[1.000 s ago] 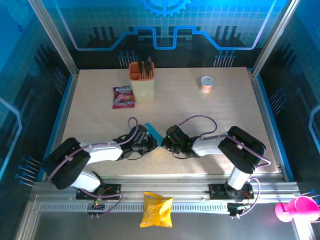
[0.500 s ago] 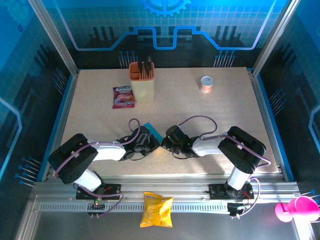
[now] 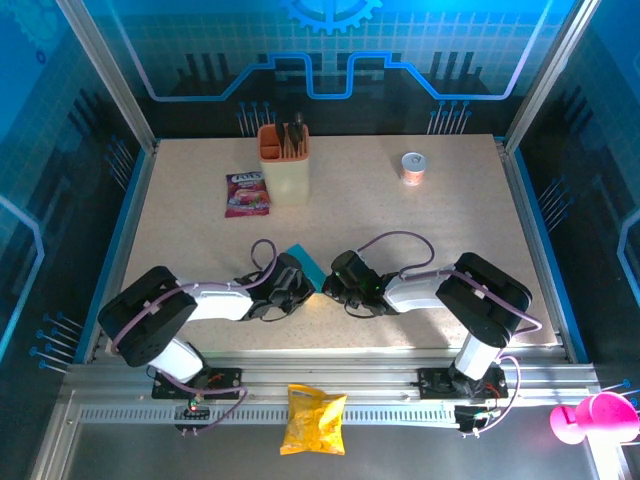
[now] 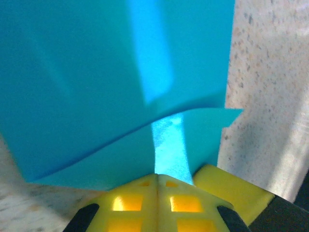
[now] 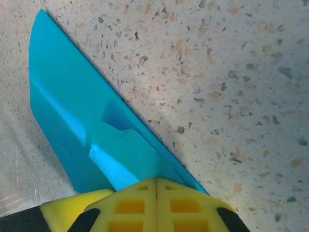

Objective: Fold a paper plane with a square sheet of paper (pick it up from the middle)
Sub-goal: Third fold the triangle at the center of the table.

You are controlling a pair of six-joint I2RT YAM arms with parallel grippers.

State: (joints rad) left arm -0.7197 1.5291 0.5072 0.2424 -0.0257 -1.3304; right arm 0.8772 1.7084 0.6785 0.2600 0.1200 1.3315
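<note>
The left jaws are pressed together, their yellow fingertips [image 4: 135, 203] meeting along a closed seam, and the cyan-blue sheet of paper [image 4: 96, 72] runs right up to that seam from 12 o'clock, one layer curving over another; whether the paper is pinched between them cannot be told. The right jaws are likewise together, yellow fingertips [image 5: 130, 203] touching, with the same sheet reaching out from them toward 10 o'clock as a long folded strip lying on the speckled desk [image 5: 231, 87]. From above, the two arms' jaws meet tip to tip near the middle of the desk's near half, and a corner of the sheet shows just at 12 o'clock of that meeting point. Farther out, an orange-cream holder [image 3: 285, 165] stands at 11 o'clock near the far edge, a pink-purple snack packet [image 3: 247, 194] just beside it at its 8 o'clock. A small cup [image 3: 413, 167] sits at 1 o'clock. A yellow crisp bag [image 3: 313, 420] lies at 6 o'clock on the metal rail.
</note>
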